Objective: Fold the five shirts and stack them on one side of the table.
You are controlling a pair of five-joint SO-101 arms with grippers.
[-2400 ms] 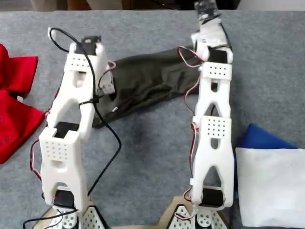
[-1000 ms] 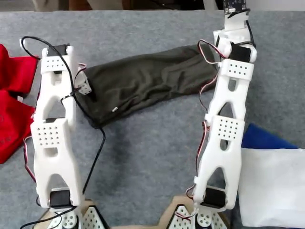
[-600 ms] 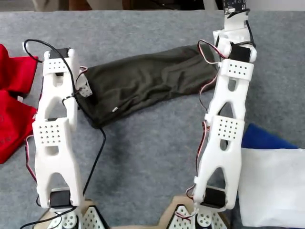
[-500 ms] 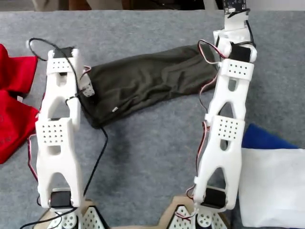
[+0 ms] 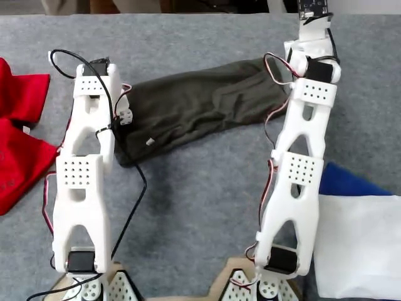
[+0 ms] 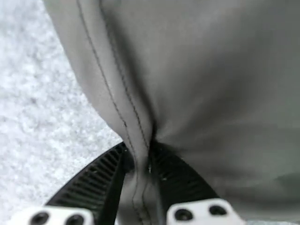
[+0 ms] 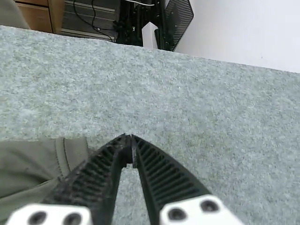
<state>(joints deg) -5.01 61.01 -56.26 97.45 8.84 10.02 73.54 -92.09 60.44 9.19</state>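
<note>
Shirt seam (image 6: 123,101), clamped inside left pincer (image 6: 138,152)

Nothing legible anywhere right now. The one candidate is a small white tag (image 5: 149,142) on the rumpled olive-green fabric shirt (image 5: 200,110), and it's far too tiny to make out (a pale fleck, no more).

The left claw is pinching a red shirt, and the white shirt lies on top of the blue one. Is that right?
Not quite. The left gripper is pinching the green shirt, not a red one; the left wrist view shows its seam clamped between the fingers. The white shirt does lie on the blue shirt.
</note>
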